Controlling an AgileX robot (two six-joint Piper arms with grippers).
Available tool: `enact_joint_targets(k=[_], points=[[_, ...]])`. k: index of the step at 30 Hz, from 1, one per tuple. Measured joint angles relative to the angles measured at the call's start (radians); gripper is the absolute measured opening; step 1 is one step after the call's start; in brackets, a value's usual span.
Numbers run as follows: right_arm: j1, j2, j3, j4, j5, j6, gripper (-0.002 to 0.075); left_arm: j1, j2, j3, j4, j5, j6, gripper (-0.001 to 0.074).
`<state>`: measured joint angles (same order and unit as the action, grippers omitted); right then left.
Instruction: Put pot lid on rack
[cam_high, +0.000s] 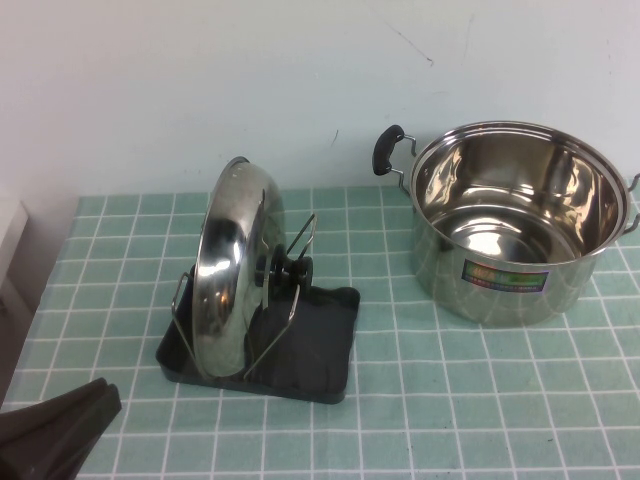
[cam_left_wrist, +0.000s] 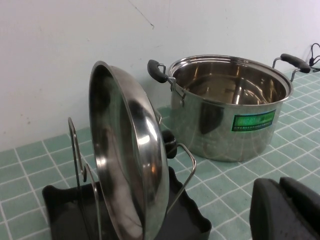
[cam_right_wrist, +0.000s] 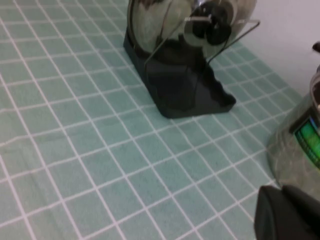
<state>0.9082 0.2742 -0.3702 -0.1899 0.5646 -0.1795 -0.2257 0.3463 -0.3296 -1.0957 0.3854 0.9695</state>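
Observation:
The shiny domed pot lid (cam_high: 225, 270) stands on edge in the wire slots of the black rack (cam_high: 320, 350), its black knob (cam_high: 285, 270) facing the pot. It also shows in the left wrist view (cam_left_wrist: 130, 150) and the right wrist view (cam_right_wrist: 155, 20). My left gripper (cam_high: 95, 400) is shut and empty, raised at the table's front left, apart from the rack (cam_left_wrist: 190, 220). My right gripper (cam_right_wrist: 282, 192) is shut and empty, out of the high view, up in the air away from the pot and well clear of the rack (cam_right_wrist: 185, 90).
The open steel pot (cam_high: 510, 220) with black side handles and a colourful label stands at the back right on the green tiled cloth; it also shows in the left wrist view (cam_left_wrist: 225, 110) and the right wrist view (cam_right_wrist: 300, 150). A white wall runs behind.

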Motion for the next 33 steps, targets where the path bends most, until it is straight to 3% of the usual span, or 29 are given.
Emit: enact_joint_targets(k=[21, 23, 27, 33], points=[[0.000, 0.000, 0.000, 0.002, 0.074, 0.001, -0.0001, 0.000, -0.008, 0.008, 0.007, -0.024, 0.010, -0.0001], [0.000, 0.000, 0.000, 0.004, 0.074, 0.001, -0.0001, 0.000, -0.031, 0.020, 0.076, -0.062, 0.012, -0.0001], [0.000, 0.000, 0.000, 0.004, 0.074, 0.001, -0.0001, 0.000, -0.103, 0.056, 0.382, -0.145, -0.081, -0.0001], [0.000, 0.000, 0.000, 0.006, 0.078, 0.003, -0.0001, 0.000, -0.204, 0.212, 0.807, -0.304, -0.557, -0.0001]])
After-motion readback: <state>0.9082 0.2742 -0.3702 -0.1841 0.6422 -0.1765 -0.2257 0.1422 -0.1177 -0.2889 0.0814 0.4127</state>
